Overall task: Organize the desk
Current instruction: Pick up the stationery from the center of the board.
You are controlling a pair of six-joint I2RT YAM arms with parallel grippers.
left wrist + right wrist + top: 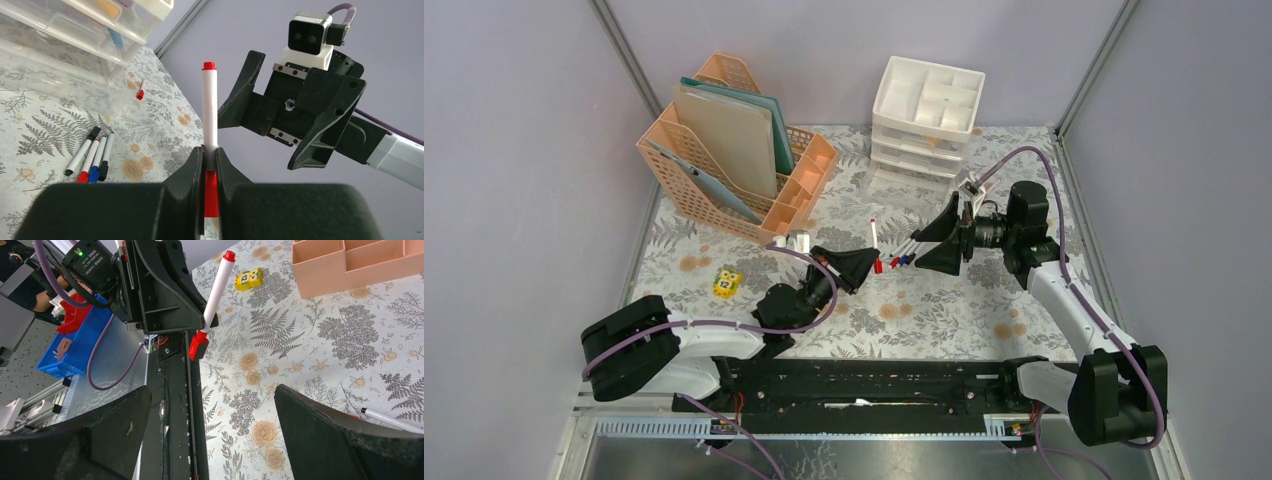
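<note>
**Item: the desk** (pixel 944 320). A large rectangular tabletop is seen, spread beneath both arms and enclosed by pale walls. It is covered by a pale cloth printed with grey fern leaves and orange-tan flowers. A black rail (pixel 874 385) is fixed along its near edge, between the arm bases.

**On the desk, rear left:** a peach file rack (pixel 724 170), filled with upright folders.

**On the desk, rear centre:** a white drawer unit (pixel 924 110), its top tray divided into compartments.

**On the desk, centre:** several loose markers (pixel 92 160) are laid side by side, with black, red and blue caps shown.

**On the desk, left:** a small yellow block (pixel 727 283) marked 12, well apart from the markers.

**Left gripper** (pixel 210 165): narrowed and clamped on a white marker (pixel 210 110), which is gripped at its red-capped end. The barrel is projected beyond the fingertips, and a small red tip is seen at its far end.

**Right gripper** (pixel 939 245): spread wide and gripping nothing. It is held above the loose markers and faced toward the left gripper, just beside the white marker.
</note>
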